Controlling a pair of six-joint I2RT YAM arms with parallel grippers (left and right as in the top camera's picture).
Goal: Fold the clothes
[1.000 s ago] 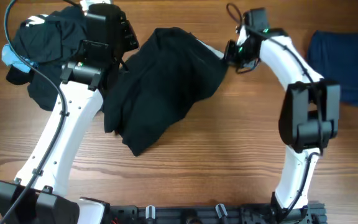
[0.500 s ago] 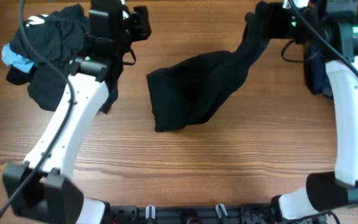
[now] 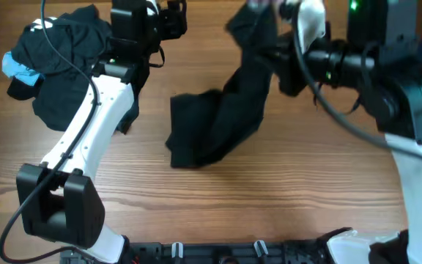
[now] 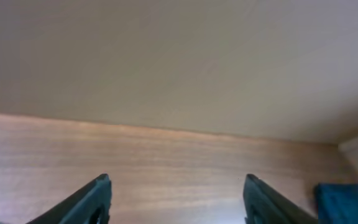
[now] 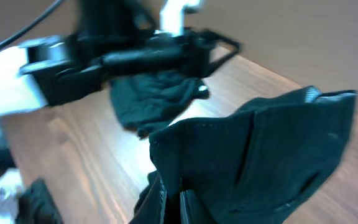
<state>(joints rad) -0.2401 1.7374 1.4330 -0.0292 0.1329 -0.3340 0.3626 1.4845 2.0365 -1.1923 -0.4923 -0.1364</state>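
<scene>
**Right end effector [image 3: 268, 16] clamped on black garment**

It pinches the upper edge of the black garment [image 3: 226, 110], which hangs stretched with its lower end bunched on the bench [image 3: 291, 191]. Left end effector [image 4: 179, 199] hovers with fingers apart and empty, near the pile of clothes [image 3: 61, 51] at the bench's far left.

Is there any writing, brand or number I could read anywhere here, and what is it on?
No text can be read.
Small white mark on the clothes pile: too small to read.
Raised black garment: no print shows.
</scene>
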